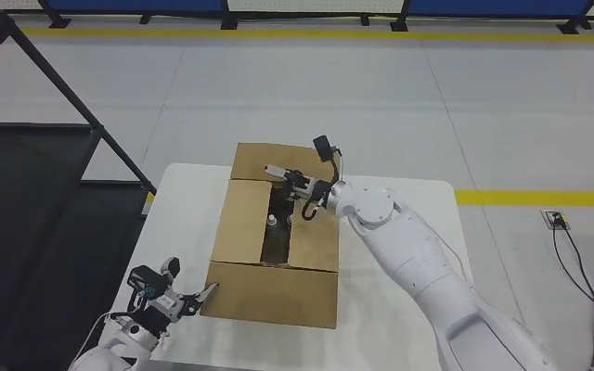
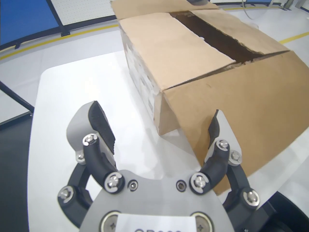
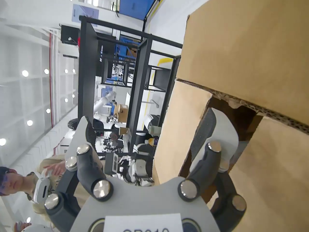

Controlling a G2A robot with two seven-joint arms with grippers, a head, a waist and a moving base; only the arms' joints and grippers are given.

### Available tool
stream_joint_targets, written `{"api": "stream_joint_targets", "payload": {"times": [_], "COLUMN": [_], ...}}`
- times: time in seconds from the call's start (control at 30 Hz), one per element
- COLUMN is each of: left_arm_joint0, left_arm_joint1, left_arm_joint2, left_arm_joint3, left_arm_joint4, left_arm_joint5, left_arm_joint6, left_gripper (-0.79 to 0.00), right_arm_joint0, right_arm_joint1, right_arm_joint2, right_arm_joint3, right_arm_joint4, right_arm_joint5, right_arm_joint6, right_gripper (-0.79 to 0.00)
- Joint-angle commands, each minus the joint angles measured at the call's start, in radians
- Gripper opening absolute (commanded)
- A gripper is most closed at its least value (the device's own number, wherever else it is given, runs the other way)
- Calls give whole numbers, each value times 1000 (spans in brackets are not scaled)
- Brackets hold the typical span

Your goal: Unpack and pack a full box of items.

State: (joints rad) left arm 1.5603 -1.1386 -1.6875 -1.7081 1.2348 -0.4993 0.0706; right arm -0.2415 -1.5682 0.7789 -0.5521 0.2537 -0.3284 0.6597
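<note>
Box (image 1: 249,243) mid-table (image 1: 186,213), flaps nearly shut; right gripper (image 3: 147,118) spread, one finger in the flap gap (image 1: 278,223) at far end, likely to pry; left gripper (image 2: 156,108) spread by near corner.

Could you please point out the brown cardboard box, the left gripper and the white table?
Brown cardboard box (image 1: 249,223): top view, on a top flap.
Left gripper (image 2: 157,112): left wrist view, midway between its fingertips.
White table (image 1: 190,213): top view, on bare surface beside the box.
</note>
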Motion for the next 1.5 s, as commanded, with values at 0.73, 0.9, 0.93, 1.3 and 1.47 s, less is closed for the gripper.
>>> {"api": "stream_joint_targets", "payload": {"times": [0.73,0.9,0.93,1.3,1.47], "left_arm_joint0": [-50,-33,-30,-11,-4], "left_arm_joint1": [1,2,3,5,5], "left_arm_joint2": [-31,-31,-32,-25,-11], "left_arm_joint3": [56,45,44,10,-33], "left_arm_joint4": [-90,-73,-71,-46,-19], "left_arm_joint5": [121,114,113,101,99], "left_arm_joint6": [-100,-85,-83,-72,-72], "left_gripper": [0,0,0,0,0], "right_arm_joint0": [26,54,59,84,90], "right_arm_joint1": [-96,-120,-123,-149,-161], "right_arm_joint2": [-38,-26,-21,15,18], "right_arm_joint3": [65,115,123,147,143], "right_arm_joint4": [7,46,54,106,103], "right_arm_joint5": [211,192,185,134,120], "right_arm_joint6": [-18,-27,-26,3,-2], "right_gripper": [0,0,0,0,0]}}
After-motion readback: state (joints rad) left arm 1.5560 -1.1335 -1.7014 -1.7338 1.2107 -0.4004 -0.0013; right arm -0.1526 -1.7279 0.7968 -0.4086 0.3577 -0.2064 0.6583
